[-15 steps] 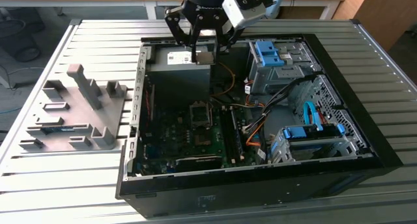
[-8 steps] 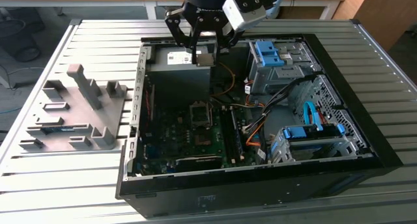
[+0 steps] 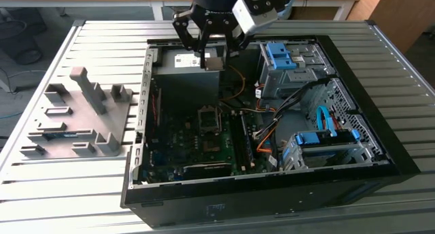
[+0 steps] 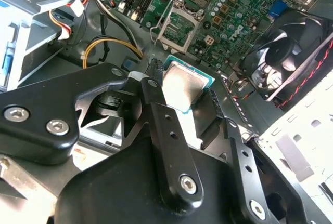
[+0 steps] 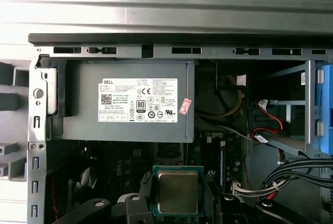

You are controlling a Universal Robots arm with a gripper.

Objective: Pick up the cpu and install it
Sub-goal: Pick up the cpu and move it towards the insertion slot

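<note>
The cpu (image 3: 213, 63), a small square chip with a silver-grey top and green edge, hangs in my gripper (image 3: 213, 59) above the back of the open computer case, near the power supply. In both wrist views the cpu (image 4: 184, 84) (image 5: 178, 193) sits pinched between the black fingers (image 4: 154, 91), held flat, with my gripper (image 4: 183, 93) (image 5: 177, 202) shut on it. The motherboard's open socket (image 3: 209, 120) (image 4: 179, 26), its metal frame lifted, lies lower in the case, toward the front of it from the gripper.
A grey power supply with a white label (image 5: 138, 102) fills the case's back corner under the gripper. Blue-tabbed drive cages (image 3: 282, 55) and cable bundles (image 3: 268, 134) stand at the exterior view's right. A black fan (image 4: 291, 52) sits beside the socket. A grey parts fixture (image 3: 75, 117) lies left of the case.
</note>
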